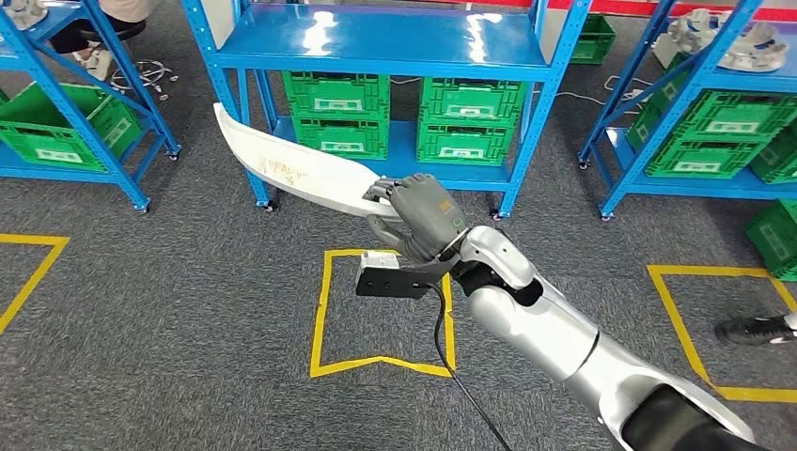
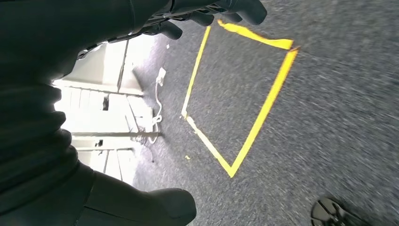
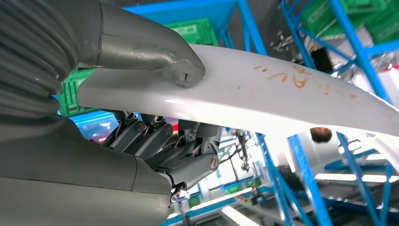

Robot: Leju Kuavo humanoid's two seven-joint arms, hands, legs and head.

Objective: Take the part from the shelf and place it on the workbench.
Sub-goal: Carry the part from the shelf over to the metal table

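Observation:
My right hand point(image 1: 418, 221) holds a long, curved white part point(image 1: 291, 174) by one end, in the air above the grey carpet in front of the blue shelf point(image 1: 385, 42). The part stretches up and to the left and bears orange writing. In the right wrist view the thumb point(image 3: 155, 52) presses on one face of the white part point(image 3: 282, 94) and the dark fingers point(image 3: 188, 155) wrap under the other. My left hand point(image 2: 94, 141) hangs over the floor with its fingers point(image 2: 235, 9) and thumb apart and nothing in it.
Blue shelves with green crates point(image 1: 465, 117) stand ahead, left and right. Yellow taped squares point(image 1: 324, 319) mark the carpet; another yellow square point(image 2: 263, 113) lies below my left hand. A person's shoe point(image 1: 752, 329) is at the right, and a seated person's foot point(image 1: 94, 61) at the top left.

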